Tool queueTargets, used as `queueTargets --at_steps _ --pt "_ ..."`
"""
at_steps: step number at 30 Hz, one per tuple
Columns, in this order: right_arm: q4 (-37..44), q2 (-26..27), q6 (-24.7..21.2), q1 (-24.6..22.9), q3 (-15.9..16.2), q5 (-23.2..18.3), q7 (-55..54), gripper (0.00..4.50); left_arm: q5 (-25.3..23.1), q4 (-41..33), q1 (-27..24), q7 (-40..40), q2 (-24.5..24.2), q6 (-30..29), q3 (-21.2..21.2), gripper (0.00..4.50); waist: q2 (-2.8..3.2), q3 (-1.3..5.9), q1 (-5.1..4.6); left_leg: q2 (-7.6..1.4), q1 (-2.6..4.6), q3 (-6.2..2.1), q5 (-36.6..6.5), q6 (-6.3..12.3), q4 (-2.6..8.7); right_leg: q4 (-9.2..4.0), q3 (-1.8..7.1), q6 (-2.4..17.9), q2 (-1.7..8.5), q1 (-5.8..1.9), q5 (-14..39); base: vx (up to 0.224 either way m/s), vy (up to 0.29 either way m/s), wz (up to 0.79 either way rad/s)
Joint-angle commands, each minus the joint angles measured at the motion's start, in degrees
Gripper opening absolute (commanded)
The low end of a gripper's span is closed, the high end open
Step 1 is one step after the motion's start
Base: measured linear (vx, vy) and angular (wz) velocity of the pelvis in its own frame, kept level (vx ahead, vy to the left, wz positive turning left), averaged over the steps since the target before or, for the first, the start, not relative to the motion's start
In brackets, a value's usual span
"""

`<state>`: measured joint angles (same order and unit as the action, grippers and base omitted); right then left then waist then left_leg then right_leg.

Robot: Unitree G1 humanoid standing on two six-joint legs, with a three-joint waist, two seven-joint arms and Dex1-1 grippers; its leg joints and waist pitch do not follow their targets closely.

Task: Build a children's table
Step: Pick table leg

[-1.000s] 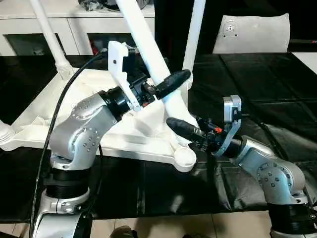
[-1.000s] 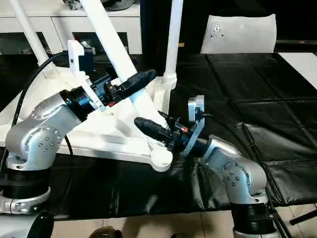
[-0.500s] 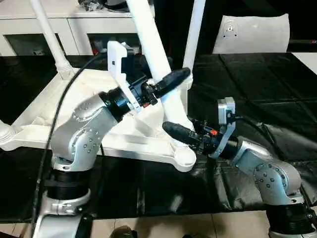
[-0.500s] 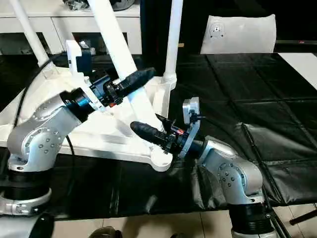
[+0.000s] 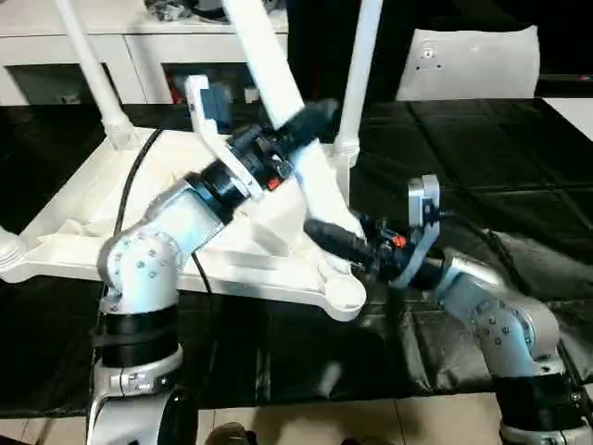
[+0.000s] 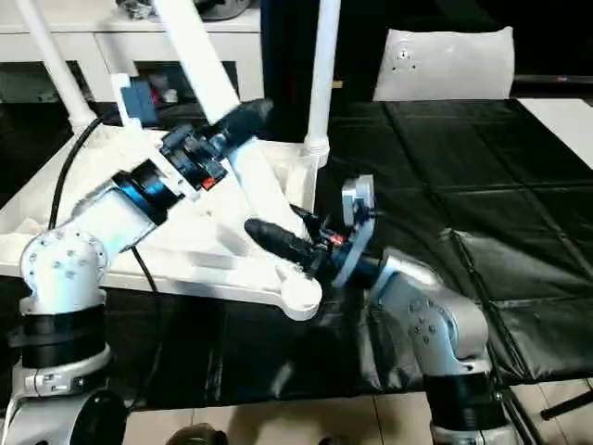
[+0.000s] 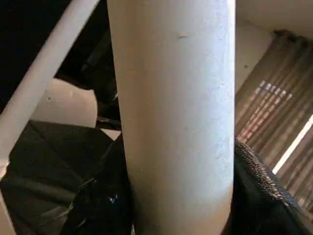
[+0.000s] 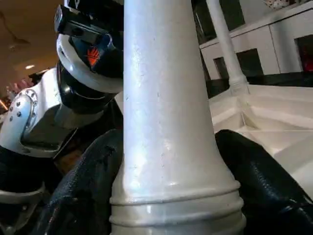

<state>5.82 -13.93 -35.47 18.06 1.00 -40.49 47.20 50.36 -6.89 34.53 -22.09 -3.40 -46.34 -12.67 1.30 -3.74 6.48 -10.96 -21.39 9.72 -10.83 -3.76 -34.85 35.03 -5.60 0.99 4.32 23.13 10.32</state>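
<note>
You see the white plastic square table top (image 5: pixel 83 218) lying upside down on the black cloth-covered bench (image 5: pixel 500 158), ribbed underside up. The long tapered white plastic leg (image 5: pixel 278 102) you are working on is held above the near corner socket (image 5: pixel 345 295) of that top, thick end down, its long axis tilted away from upright, leaning up and toward the white cabinet (image 5: pixel 93 46) behind the top; its thin end is cut off by the frame. Two more white legs (image 5: pixel 359 74) stand upright in the far sockets, tops also cut off.

Your left gripper (image 5: pixel 298 130) sits mid-way up the tilted leg, black fingers (image 7: pixel 264 196) on either side of it in the left wrist view; it has just closed on the leg. Your right gripper (image 5: pixel 347 243) is clamped on the leg's ringed base just above the socket, fingers (image 8: pixel 259 181) pressed to both sides. The end of the leg above the socket is partly hidden by this gripper.
</note>
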Motion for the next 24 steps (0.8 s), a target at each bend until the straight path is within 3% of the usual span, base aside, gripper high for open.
queueTargets --at_steps 1,4,6,10,15,19,24 --pt "-1.2 -0.5 0.8 0.5 0.2 1.9 -1.4 2.7 -2.0 0.1 1.8 1.9 -1.4 0.9 -2.1 1.99 -1.03 4.53 0.08 -1.6 0.09 -0.39 -5.1 1.76 3.59 -4.63 3.03 6.3 3.7 -3.46 15.5 0.0 0.0 0.0" --pt "-2.3 0.1 1.5 1.4 0.0 2.5 -2.5 2.7 -2.5 0.3 2.2 3.1 -2.5 0.3 -1.2 1.97 -0.89 4.55 0.03 -1.65 0.13 -0.46 -5.4 1.57 3.63 -4.58 3.02 6.1 3.75 -3.44 15.8 0.0 0.0 0.0" --pt "-2.5 0.2 1.8 1.5 0.0 2.7 -2.6 3.26 -2.5 0.4 2.3 3.6 -2.5 0.2 -1.3 1.97 -0.91 4.54 0.02 -1.67 0.17 -0.43 -5.4 1.49 3.63 -4.59 3.03 6.1 3.76 -3.41 15.5 0.0 0.0 0.0" --pt "-2.9 0.4 3.1 1.9 -0.5 3.3 -2.8 3.69 -3.9 1.0 2.8 4.7 -3.5 0.5 -1.1 1.95 -0.82 4.62 -0.09 -1.67 0.21 -0.52 -5.1 1.2 3.64 -4.36 3.05 5.9 3.64 -3.51 14.2 0.0 0.0 0.0" --pt "-1.4 0.3 2.5 1.9 -4.5 0.2 -3.6 4.06 -5.0 2.9 4.0 6.5 -4.6 0.9 -1.6 1.91 -0.87 4.67 0.09 -1.64 0.3 -0.43 -4.8 1.63 3.59 -4.35 3.05 6.3 3.68 -3.45 13.7 0.0 0.0 0.0" --pt "-1.4 -0.2 -1.2 4.1 -8.2 -3.4 -6.9 4.35 -5.7 3.5 4.3 5.5 -5.6 1.2 -0.8 1.91 -0.94 4.71 0.06 -1.65 0.26 -0.43 -4.3 1.7 3.58 -4.19 3.05 7.0 3.71 -3.51 13.1 0.0 0.0 0.0" --pt "-1.9 -2.0 -0.8 5.3 -7.1 -0.2 -7.4 4.35 -6.6 3.6 4.5 4.3 -6.5 1.0 0.6 1.91 -0.94 4.61 0.05 -1.56 0.29 -0.35 -4.5 1.09 3.58 -4.32 3.03 6.5 3.67 -3.45 14.3 0.0 0.0 0.0"
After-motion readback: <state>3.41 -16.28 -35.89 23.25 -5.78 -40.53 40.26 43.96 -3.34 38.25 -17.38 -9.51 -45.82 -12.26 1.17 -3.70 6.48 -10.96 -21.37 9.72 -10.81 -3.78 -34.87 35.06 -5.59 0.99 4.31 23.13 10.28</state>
